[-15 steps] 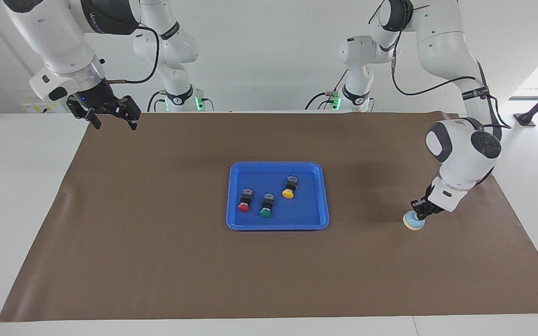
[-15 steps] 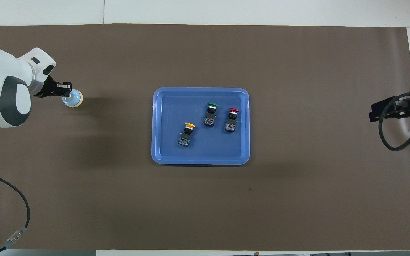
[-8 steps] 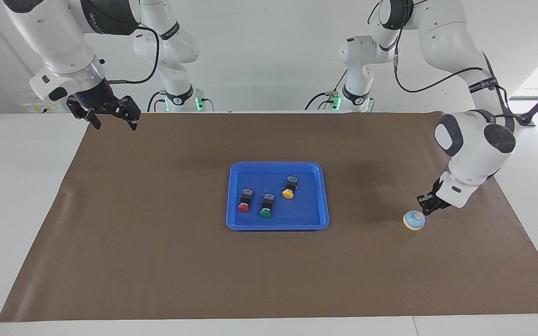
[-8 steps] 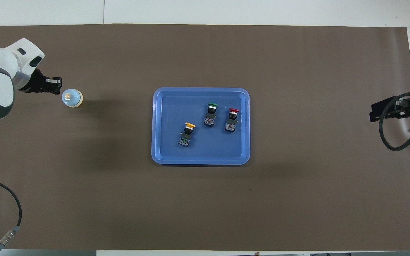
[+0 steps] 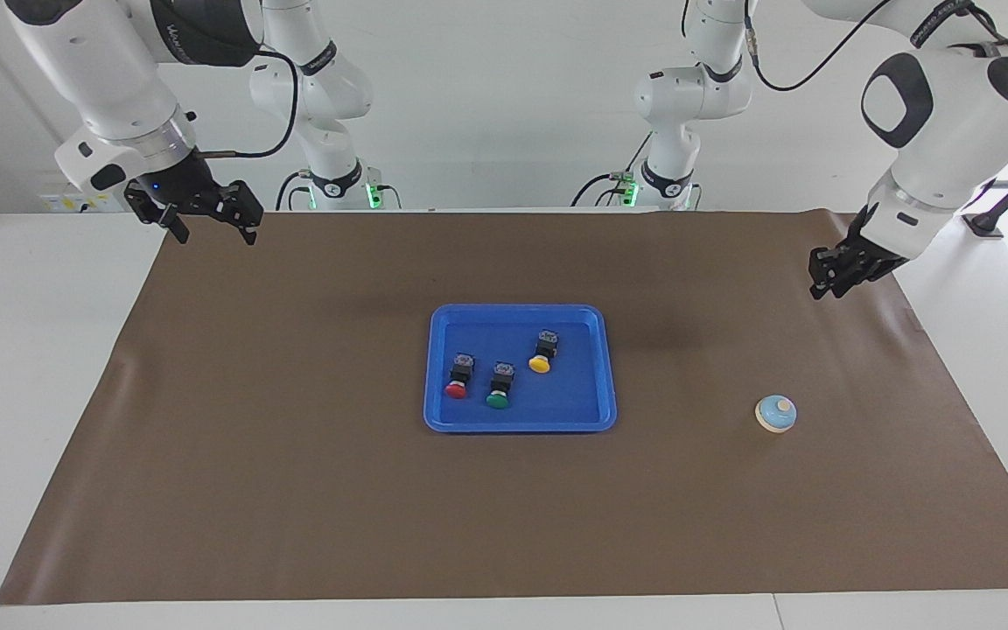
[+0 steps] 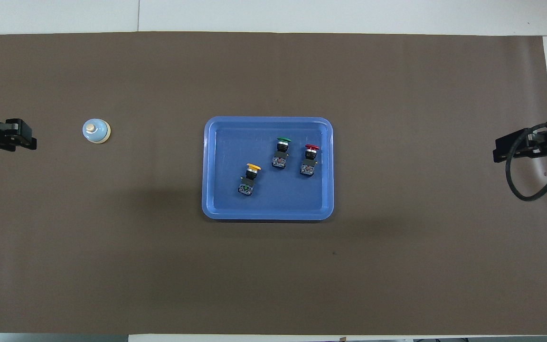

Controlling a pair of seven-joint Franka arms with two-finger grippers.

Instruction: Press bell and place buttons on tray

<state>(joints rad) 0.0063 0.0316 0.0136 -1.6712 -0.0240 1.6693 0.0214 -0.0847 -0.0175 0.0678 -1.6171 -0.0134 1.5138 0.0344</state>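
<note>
The left gripper [image 5: 826, 278] hangs in the air over the brown mat [image 5: 294, 490] at the left arm's end of the bench [image 5: 23, 367], well apart from the bell [image 5: 775, 413] and holding nothing. Whether its fingers stand apart or together, I cannot tell. In the overhead view this gripper [image 6: 14, 137] shows only at the picture's edge, with the bell [image 6: 96, 130] beside it toward the tray.

The right gripper [image 5: 211, 223] hangs over the edge of the mat at the right arm's end, about halfway along it. Its fingers [image 5: 178, 229] are spread wide and grasp nothing; this arm waits. In the overhead view only its dark tip [image 6: 515, 147] and a looped cable [image 6: 520, 190] show.

The bell stands upright on the mat, alone, between the tray [image 5: 609, 367] and the left arm's end of the bench.

The blue tray lies flat near the middle of the mat. All three buttons lie on their sides in it, apart from each other and from the rim: the yellow button [image 5: 542, 353] nearest the robots and toward the left arm's end, the green button [image 5: 500, 386] in the middle, the red button [image 5: 458, 376] just beside it toward the right arm's end. In the overhead view their caps point away from the robots.
</note>
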